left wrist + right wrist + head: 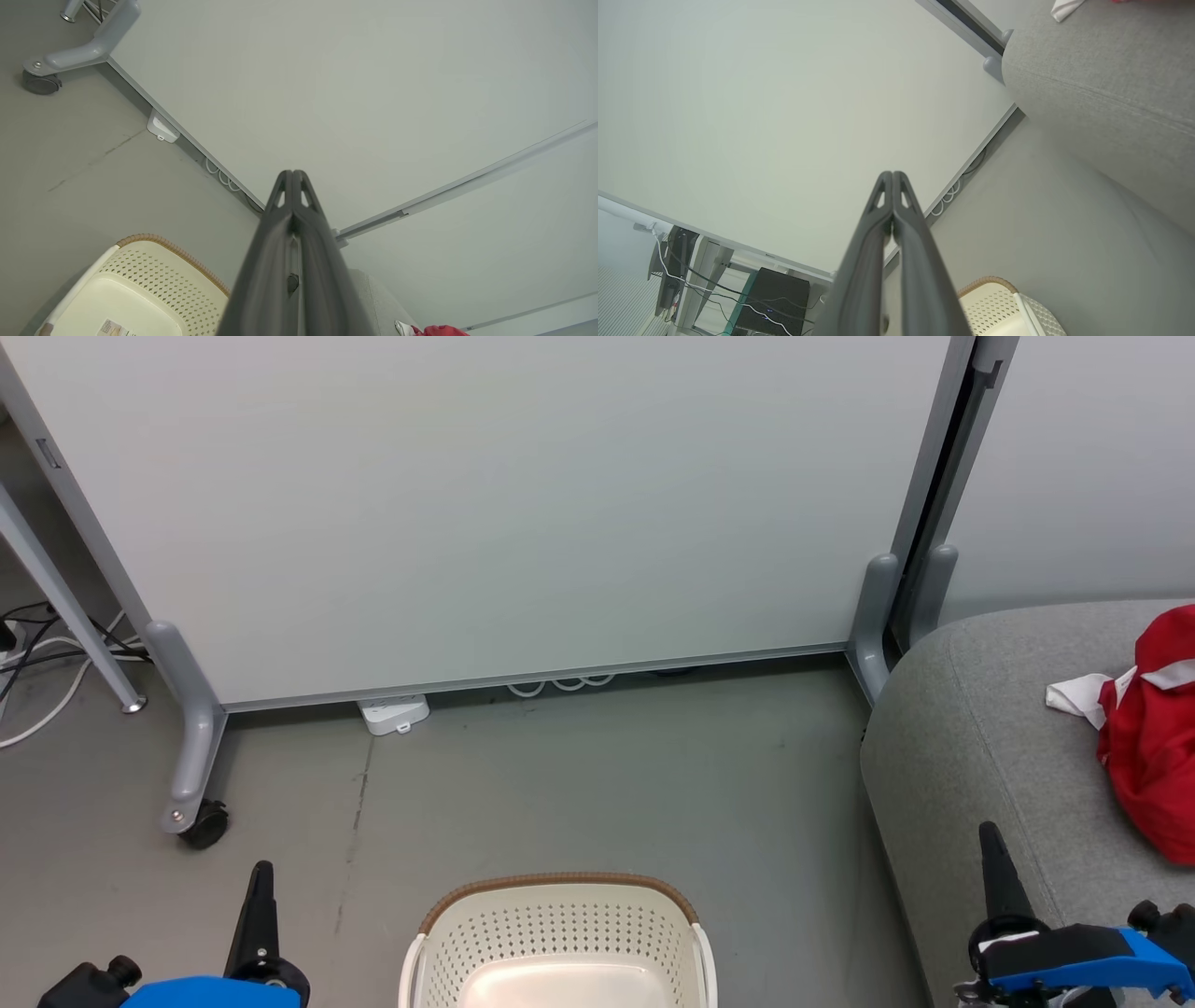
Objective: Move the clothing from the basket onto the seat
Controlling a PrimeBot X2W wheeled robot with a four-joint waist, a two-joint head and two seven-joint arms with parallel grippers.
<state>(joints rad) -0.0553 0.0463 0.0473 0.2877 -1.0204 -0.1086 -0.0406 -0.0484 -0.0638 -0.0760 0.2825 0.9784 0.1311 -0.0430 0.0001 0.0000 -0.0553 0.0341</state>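
Now the red clothes lie on the grey seat. The white basket sits on the floor. The left gripper and right gripper are pressed together, empty.

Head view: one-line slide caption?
Red clothing lies on the grey seat; basket visibly bare inside; left pincer and right pincer shut, empty.

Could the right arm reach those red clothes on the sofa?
Probably yes: the right gripper, shut, hangs at the edge of the seat, with nothing between it and the clothing.
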